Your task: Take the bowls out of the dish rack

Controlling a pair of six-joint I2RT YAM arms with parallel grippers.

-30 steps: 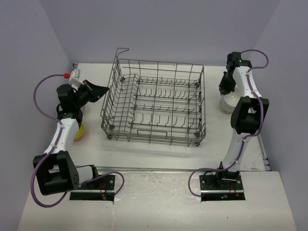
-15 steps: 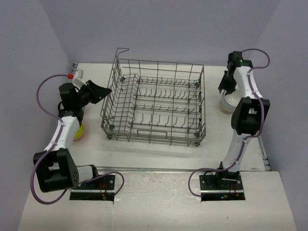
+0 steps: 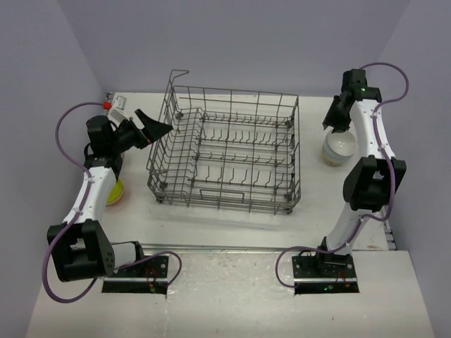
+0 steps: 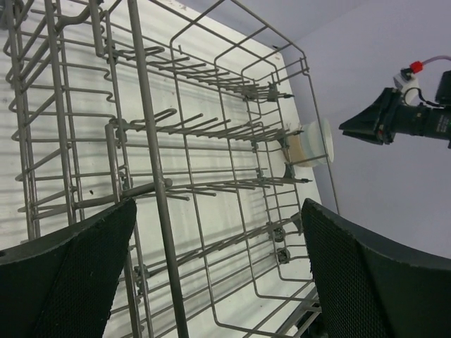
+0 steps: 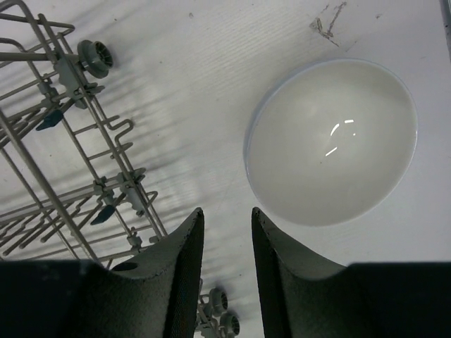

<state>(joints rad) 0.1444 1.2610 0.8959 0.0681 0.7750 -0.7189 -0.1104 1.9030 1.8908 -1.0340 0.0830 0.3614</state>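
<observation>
Left of the dish rack (image 3: 225, 151), a yellow bowl (image 3: 115, 191) sits on the table (image 3: 211, 225), partly hidden under your left arm. Your left gripper (image 3: 156, 124) hangs at the rack's far left corner, about level with the top rim and pointed across the rack. Its jaws are spread wide with nothing between them, and the left wrist view looks between them down the rows of tines. The rack stands upright in the middle of the table, between your two arms. Just beside the rack's far right corner, a white bowl (image 3: 338, 148) rests on the table, mouth up. Your right gripper (image 3: 333, 121) hovers over the rack side of that bowl without touching it. Its jaws stand a narrow gap apart, pinching nothing.
</observation>
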